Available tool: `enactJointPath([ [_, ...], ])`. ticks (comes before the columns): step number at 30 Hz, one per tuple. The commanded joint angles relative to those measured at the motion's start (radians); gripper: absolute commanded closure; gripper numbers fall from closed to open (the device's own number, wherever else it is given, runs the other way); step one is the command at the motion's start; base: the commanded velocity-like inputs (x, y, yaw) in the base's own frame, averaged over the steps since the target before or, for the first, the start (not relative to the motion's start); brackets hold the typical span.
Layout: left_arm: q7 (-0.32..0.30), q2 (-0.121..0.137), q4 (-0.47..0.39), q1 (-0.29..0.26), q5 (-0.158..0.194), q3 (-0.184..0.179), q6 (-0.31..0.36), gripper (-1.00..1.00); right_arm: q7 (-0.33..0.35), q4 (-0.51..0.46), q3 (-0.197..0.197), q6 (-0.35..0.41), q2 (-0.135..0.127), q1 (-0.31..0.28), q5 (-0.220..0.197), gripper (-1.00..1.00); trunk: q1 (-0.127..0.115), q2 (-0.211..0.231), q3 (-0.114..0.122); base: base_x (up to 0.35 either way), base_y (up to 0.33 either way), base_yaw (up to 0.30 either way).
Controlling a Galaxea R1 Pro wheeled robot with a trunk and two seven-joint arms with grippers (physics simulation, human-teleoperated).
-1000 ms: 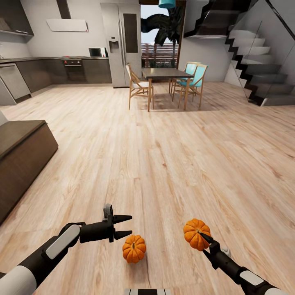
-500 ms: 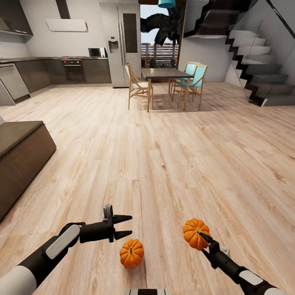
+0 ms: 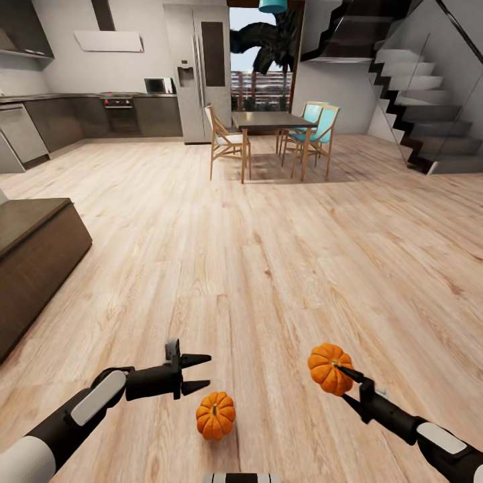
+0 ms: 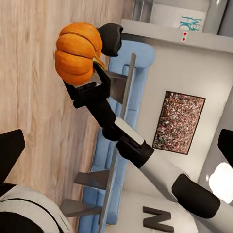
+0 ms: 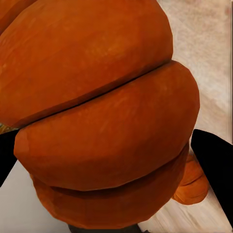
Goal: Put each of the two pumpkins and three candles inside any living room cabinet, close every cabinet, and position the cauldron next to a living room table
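Note:
One ribbed orange pumpkin [image 3: 215,416] lies on the wooden floor just in front of my base. My left gripper [image 3: 204,371] hovers open slightly above and to the left of it, with nothing between its fingers. My right gripper [image 3: 341,374] is shut on the other pumpkin [image 3: 327,367] and holds it off the floor at the right. The left wrist view looks across at that held pumpkin [image 4: 77,51]. Up close in the right wrist view, the held pumpkin [image 5: 102,116] sits between dark fingers [image 5: 213,160]. A low dark brown cabinet [image 3: 33,255] stands at the left. The candles are out of view, but the cauldron shows behind the held pumpkin in the left wrist view.
A dining table [image 3: 272,121] with wooden chairs [image 3: 227,141] stands far ahead, with a fridge [image 3: 198,70] and dark kitchen cupboards [image 3: 100,114] beyond it at the left. A staircase [image 3: 416,114] climbs at the right. Open wooden floor [image 3: 268,255] stretches between me and them.
My right gripper has carried its pumpkin a little to the right and upward. The left gripper has dropped slightly. The head view shifted a little early on.

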Motion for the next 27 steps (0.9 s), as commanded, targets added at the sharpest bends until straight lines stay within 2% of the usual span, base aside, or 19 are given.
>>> enactJointPath([
  [1, -0.003, 0.004, 0.019, -0.001, 0.000, 0.004, 0.001, -1.00, 0.000, -0.002, 0.010, 0.003, -0.004, -0.001, -0.008, 1.00, 0.000, 0.000, -0.001, 0.000, 0.000, 0.000],
  [4, -0.002, 0.020, 0.091, -0.004, -0.002, 0.028, 0.001, -1.00, -0.001, -0.003, 0.009, -0.012, -0.006, -0.001, -0.008, 1.00, 0.000, 0.000, -0.001, 0.000, 0.000, 0.000],
  [9, 0.002, 0.070, 0.133, -0.008, -0.011, 0.039, -0.004, -1.00, 0.005, -0.004, 0.008, -0.050, -0.005, -0.001, -0.010, 1.00, 0.000, 0.000, -0.001, 0.000, 0.000, 0.000],
  [11, 0.013, 0.073, 0.163, -0.011, -0.034, 0.039, -0.015, -1.00, 0.016, -0.005, 0.009, -0.053, -0.005, -0.001, -0.010, 1.00, 0.000, 0.000, -0.001, 0.000, 0.000, 0.000],
  [13, 0.029, 0.072, 0.198, -0.018, -0.082, 0.040, -0.054, -1.00, 0.055, -0.005, 0.009, -0.057, -0.005, -0.001, -0.009, 1.00, 0.000, 0.000, -0.001, 0.000, 0.000, 0.000],
  [14, 0.037, 0.068, 0.235, -0.021, -0.116, 0.040, -0.106, -1.00, 0.092, -0.005, 0.010, -0.059, -0.005, -0.001, -0.008, 1.00, 0.000, 0.000, -0.001, 0.000, 0.000, 0.000],
  [16, 0.045, 0.061, 0.274, -0.023, -0.143, 0.039, -0.171, -1.00, 0.125, -0.005, 0.010, -0.070, -0.005, -0.001, -0.008, 1.00, 0.000, 0.000, -0.001, 0.000, 0.000, 0.000],
  [19, 0.089, -0.003, 0.364, -0.024, -0.193, 0.036, -0.292, -1.00, 0.142, -0.002, 0.011, -0.101, -0.006, -0.001, -0.007, 1.00, 0.000, 0.000, -0.001, 0.000, 0.000, 0.000],
  [20, 0.099, -0.029, 0.400, -0.024, -0.222, 0.035, -0.349, -1.00, 0.146, -0.002, 0.011, -0.107, -0.007, -0.001, -0.007, 1.00, 0.000, 0.000, -0.001, 0.000, 0.000, 0.000],
  [21, 0.100, -0.041, 0.416, -0.024, -0.239, 0.035, -0.378, -1.00, 0.148, 0.001, 0.011, -0.109, -0.008, -0.001, -0.007, 1.00, 0.000, 0.000, -0.001, 0.000, 0.000, 0.000],
  [25, 0.091, -0.058, 0.443, -0.024, -0.270, 0.029, -0.426, -1.00, 0.154, 0.009, 0.012, -0.108, -0.018, -0.001, -0.008, 1.00, 0.000, 0.000, -0.001, 0.000, 0.000, 0.000],
  [27, 0.050, -0.054, 0.446, -0.023, -0.274, 0.032, -0.436, -1.00, 0.155, 0.009, 0.012, -0.107, -0.020, -0.001, -0.009, 1.00, 0.000, 0.000, -0.001, 0.000, 0.000, 0.000],
])
